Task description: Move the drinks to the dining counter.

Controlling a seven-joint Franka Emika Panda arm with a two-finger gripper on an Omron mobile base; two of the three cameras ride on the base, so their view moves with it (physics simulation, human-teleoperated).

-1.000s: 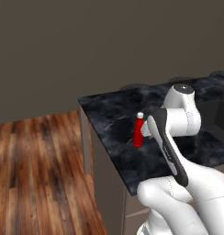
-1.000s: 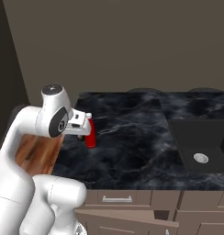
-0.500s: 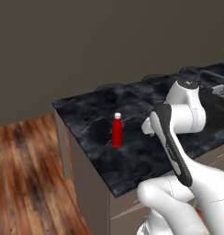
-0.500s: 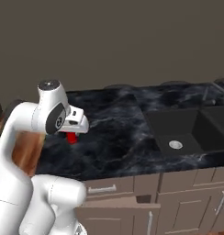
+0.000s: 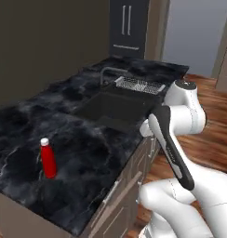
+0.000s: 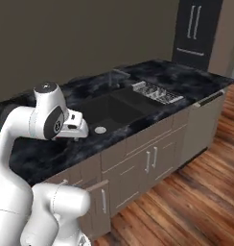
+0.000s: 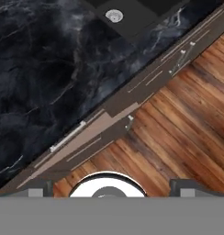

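Observation:
One of the drinks, a red bottle with a white cap, stands upright on the black marble worktop near its front left end. My arm's hand hovers over the worktop's front edge, well right of the bottle and apart from it. In the hand view my gripper is open, its two dark fingertips wide apart with nothing between them, looking down at the worktop edge and a drawer front. The dining counter is this worktop.
A black sink is set into the worktop, with a faucet and a metal dish rack beyond it. Handled cabinets run under the worktop. A tall dark cabinet stands at the far end. Wood floor lies in front.
The whole picture has shifted: the base has moved, so the sink and dish rack have come into view and the bottle now sits lower left. The gripper stays open.

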